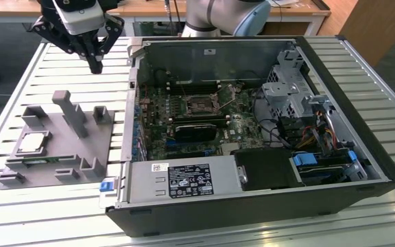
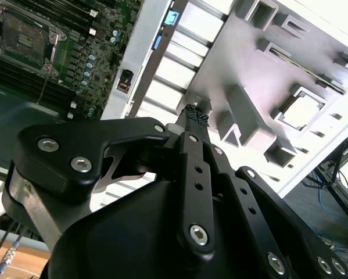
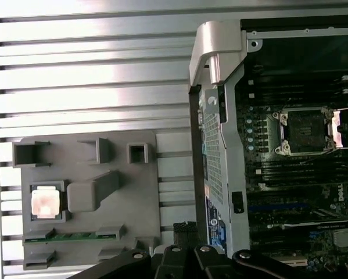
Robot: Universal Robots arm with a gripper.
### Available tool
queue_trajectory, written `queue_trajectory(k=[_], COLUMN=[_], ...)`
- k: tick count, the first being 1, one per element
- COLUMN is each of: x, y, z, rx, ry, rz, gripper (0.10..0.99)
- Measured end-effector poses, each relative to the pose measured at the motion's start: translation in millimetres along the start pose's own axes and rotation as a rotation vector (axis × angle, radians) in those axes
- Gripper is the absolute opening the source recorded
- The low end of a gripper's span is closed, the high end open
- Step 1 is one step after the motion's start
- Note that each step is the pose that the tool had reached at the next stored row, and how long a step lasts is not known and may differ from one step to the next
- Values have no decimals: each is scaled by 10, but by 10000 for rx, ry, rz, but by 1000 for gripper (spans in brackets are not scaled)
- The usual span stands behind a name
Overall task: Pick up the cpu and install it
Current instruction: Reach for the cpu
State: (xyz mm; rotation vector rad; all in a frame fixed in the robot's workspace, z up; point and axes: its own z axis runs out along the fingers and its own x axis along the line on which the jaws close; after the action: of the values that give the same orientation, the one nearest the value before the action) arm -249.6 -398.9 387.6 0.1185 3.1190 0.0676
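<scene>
The cpu (image 1: 33,142), a small square chip with a shiny top, lies in a square pocket of the grey fixture plate (image 1: 60,146) on the slatted table, at the exterior view's left. It shows in both wrist views too, cpu (image 3: 46,203) and cpu (image 2: 301,110). My gripper (image 1: 96,66) hangs in the air above the table, beyond the fixture and well apart from the chip. Its fingers (image 2: 195,114) are shut with nothing between them. The dark metal-framed socket (image 1: 199,105) on the motherboard stands open inside the case, also seen as socket (image 3: 304,132).
The open computer case (image 1: 252,211) takes up the table's middle and right, with a power supply (image 1: 183,180) at its front and drive cages (image 1: 293,92). A green memory stick (image 3: 69,236) lies in the fixture beside the chip. An upright post (image 1: 70,110) rises from the fixture.
</scene>
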Motion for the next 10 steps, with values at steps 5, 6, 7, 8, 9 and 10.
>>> queue_trajectory(k=[5,6,7,8,9,10], x=[37,46,58,70,82,94], y=[-3,-4,-5,-5,-6,-7], z=[1,2,2,2,2,3], rx=[1,1,1,1,1,0], ry=[6,6,7,7,7,6], rz=[0,0,0,0,0,-1], gripper=[110,110,110,110,110,110])
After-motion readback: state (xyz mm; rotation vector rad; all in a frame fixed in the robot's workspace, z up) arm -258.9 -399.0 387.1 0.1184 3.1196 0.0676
